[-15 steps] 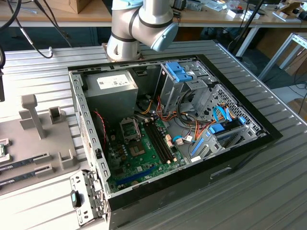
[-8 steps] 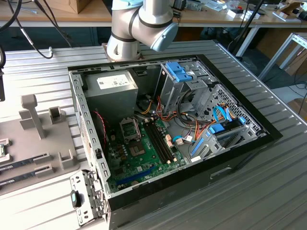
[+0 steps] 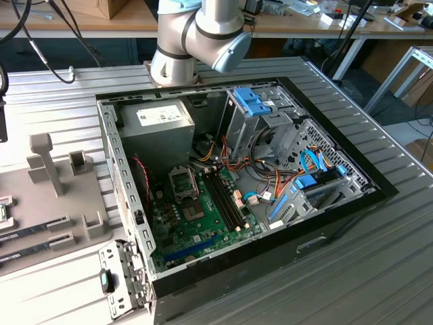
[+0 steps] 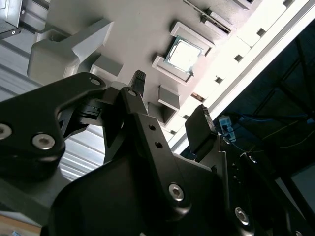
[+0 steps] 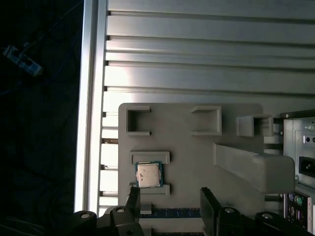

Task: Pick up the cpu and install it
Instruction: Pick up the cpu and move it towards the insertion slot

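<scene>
One workshop room, further benches and trailing cables at the back. Nearer, a ribbed metal bench (image 3: 379, 271), level and hard, carrying an open computer case (image 3: 338, 223) with a green motherboard (image 3: 203, 223) flat inside and a square socket (image 3: 183, 181) on it. At the exterior view's left, beside the case, a grey holder plate (image 3: 88, 210) with raised blocks and slots. Above that plate in the first wrist view, the pincer (image 5: 170, 196), part open, pinching nothing, hanging clear of everything. Smallest of all, the cpu (image 5: 148, 174). Lies flat on the plate, silvery face up, seated between two low grey brackets (image 5: 150, 157), touching neither fingertip. Looks light, rigid and thin (hardly any height to bite on). Smooth metal lid, probably slick; likely delicate underneath, so no hard squeezing and no tilting. Best taken by the two free edges, the ones not walled by the brackets, with light, even pressure. Little slack around it: brackets close on two sides, bare plate on the others.
</scene>
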